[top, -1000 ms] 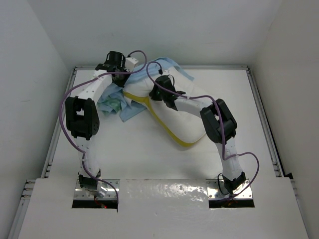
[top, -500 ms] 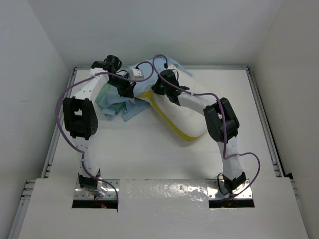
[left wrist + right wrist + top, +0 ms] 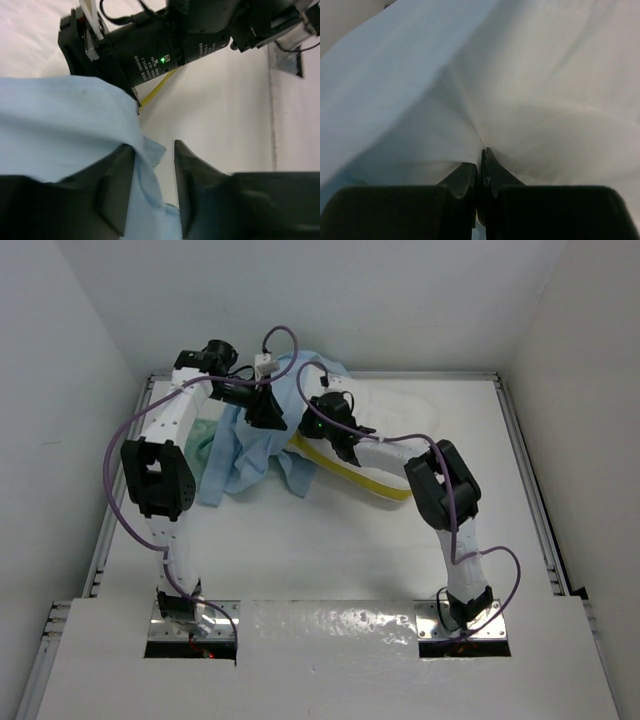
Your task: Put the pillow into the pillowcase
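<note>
The white pillow (image 3: 400, 425) lies at the back middle of the table, its yellow edge (image 3: 355, 477) facing the near side. The light blue pillowcase (image 3: 245, 445) hangs in folds over the pillow's left end, with a sea-green part (image 3: 205, 438) at the far left. My left gripper (image 3: 275, 412) is above the pillow's left end. In the left wrist view the left gripper (image 3: 152, 145) is narrowly apart with blue pillowcase fabric (image 3: 60, 125) between the jaws. My right gripper (image 3: 312, 426) is shut, pinching white pillow fabric (image 3: 560, 75) beside the blue cloth (image 3: 380, 65).
White walls enclose the table on three sides, with metal rails (image 3: 525, 470) along the left and right edges. Purple cables (image 3: 125, 470) loop off both arms. The right arm's black wrist body (image 3: 165, 50) fills the top of the left wrist view.
The pillowcase has been lifted and spread down over the pillow's left end. The left gripper moved right toward the right gripper. The pillow swung to lie flatter and farther back.
</note>
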### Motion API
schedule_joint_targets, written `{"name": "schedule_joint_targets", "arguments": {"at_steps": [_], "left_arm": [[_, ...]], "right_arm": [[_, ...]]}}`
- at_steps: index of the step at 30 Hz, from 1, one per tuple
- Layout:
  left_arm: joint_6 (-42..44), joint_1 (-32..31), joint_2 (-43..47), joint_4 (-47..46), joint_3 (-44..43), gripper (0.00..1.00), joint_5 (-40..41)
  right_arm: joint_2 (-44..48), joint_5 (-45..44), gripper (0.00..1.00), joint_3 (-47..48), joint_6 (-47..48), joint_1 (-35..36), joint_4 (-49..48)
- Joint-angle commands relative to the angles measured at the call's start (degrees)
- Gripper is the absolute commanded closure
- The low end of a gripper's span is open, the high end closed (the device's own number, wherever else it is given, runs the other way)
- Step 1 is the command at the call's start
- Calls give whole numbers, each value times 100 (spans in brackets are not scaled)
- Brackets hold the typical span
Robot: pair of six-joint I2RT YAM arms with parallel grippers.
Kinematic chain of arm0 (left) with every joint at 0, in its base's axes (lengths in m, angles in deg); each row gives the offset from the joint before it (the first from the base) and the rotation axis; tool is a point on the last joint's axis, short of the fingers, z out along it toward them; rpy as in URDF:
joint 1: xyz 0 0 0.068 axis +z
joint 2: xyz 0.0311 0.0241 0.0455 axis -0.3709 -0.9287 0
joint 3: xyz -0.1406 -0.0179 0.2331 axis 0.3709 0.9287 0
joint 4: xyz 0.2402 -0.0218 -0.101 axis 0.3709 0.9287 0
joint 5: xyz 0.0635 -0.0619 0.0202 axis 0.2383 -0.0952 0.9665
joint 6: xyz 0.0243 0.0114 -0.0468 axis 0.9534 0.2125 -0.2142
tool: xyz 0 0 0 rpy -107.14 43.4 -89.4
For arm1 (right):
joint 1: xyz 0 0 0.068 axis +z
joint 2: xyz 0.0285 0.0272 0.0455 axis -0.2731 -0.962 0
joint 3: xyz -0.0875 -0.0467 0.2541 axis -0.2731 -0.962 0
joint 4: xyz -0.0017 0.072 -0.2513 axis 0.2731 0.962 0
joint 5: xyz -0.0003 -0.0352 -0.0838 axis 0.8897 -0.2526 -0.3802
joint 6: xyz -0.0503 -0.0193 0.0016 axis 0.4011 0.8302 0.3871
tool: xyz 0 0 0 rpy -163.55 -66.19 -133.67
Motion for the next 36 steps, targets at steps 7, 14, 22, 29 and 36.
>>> {"name": "schedule_joint_targets", "arguments": {"at_steps": [7,14,22,29,36], "left_arm": [[-1068,202,542,-539,402,1,1552],[-3919,-201,53,-3603,78,67,3466],[-4031,-922,-1311,-4097,-934,25,5182],[-4276,-923,-847,-4220,-364,24,5694],[-3697,-932,-450,-3729,59,23,5729]], "right_arm": [[1947,1757,1,-1472,1453,-212,-322],[2204,968,97,-492,2729,-986,2558],[537,43,12,485,3116,-1339,3589],[839,305,100,-1204,3678,118,3908],[2773,1248,86,-3047,2669,1017,2528]]}}
